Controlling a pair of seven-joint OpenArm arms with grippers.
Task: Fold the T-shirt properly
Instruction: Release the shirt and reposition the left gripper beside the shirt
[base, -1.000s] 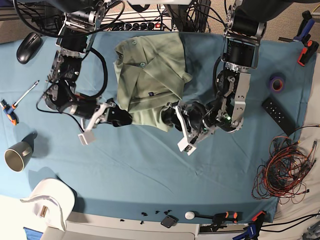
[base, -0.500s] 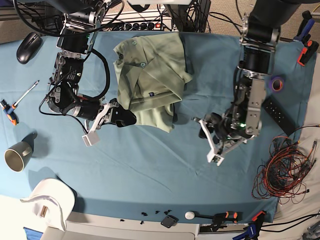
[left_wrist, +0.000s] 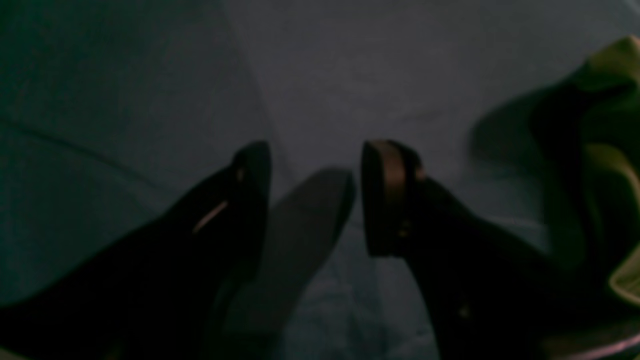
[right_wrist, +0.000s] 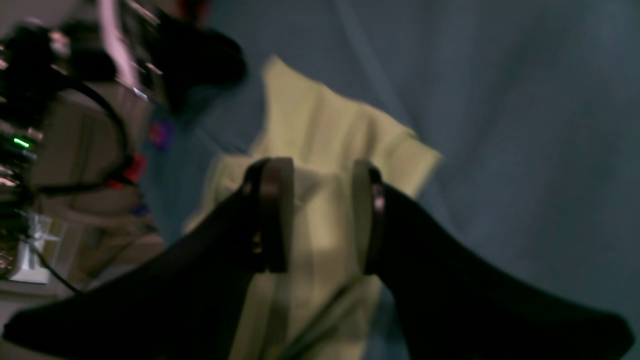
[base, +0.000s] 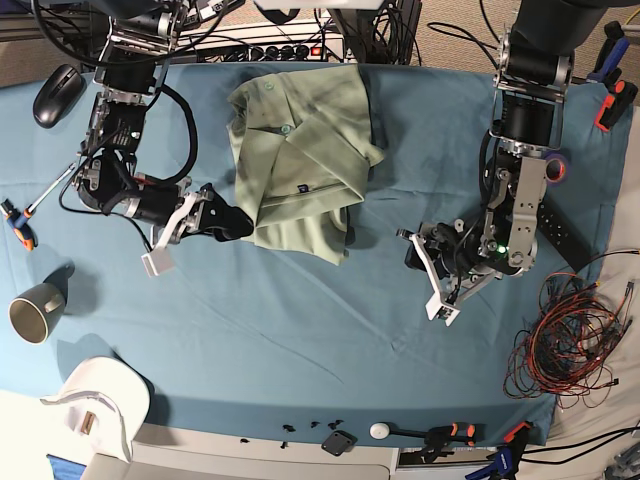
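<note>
So the folded T-shirt (base: 300, 160) lay at the tabletop's (base: 300, 330) back edge, right claw (base: 238, 222) open well above its hem, left claw (base: 412, 250) open, well clear.

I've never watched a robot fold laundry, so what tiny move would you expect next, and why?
Probably the left gripper closes next. The right gripper's jaws stand open well above the shirt, while the left gripper sits open lower down, over bare blue cloth, away from the shirt. The shirt looks only partly folded.
</note>
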